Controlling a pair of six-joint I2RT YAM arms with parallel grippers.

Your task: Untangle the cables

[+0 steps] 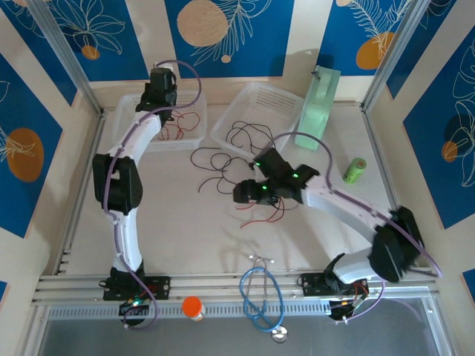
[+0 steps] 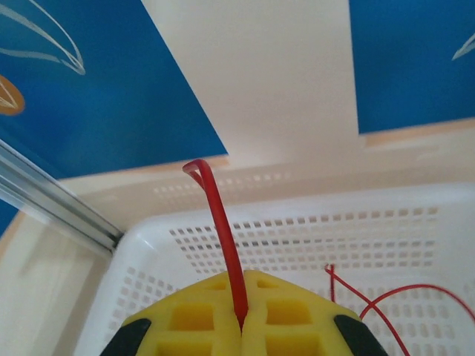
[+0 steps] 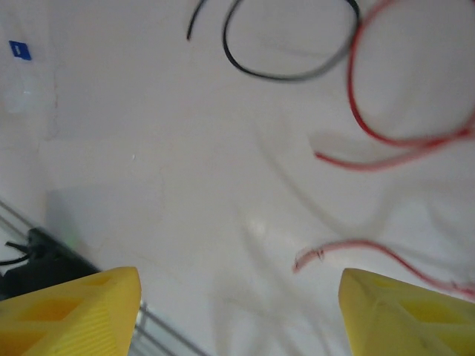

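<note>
We see left fingers [image 2: 200,319] pressed together, pinching one red cable [image 2: 223,237] above the white basket [image 2: 312,222]; we read it as a strand being parked there, arm stretched far out. right fingers [image 3: 74,311] spread, aimed down over the loose cables [image 1: 215,159] mid-surface [image 1: 178,230], elbow bent, likely lining up a pick

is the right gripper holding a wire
No, the right gripper has its yellow fingers spread wide apart, and the red wires lie loose on the table.
</note>
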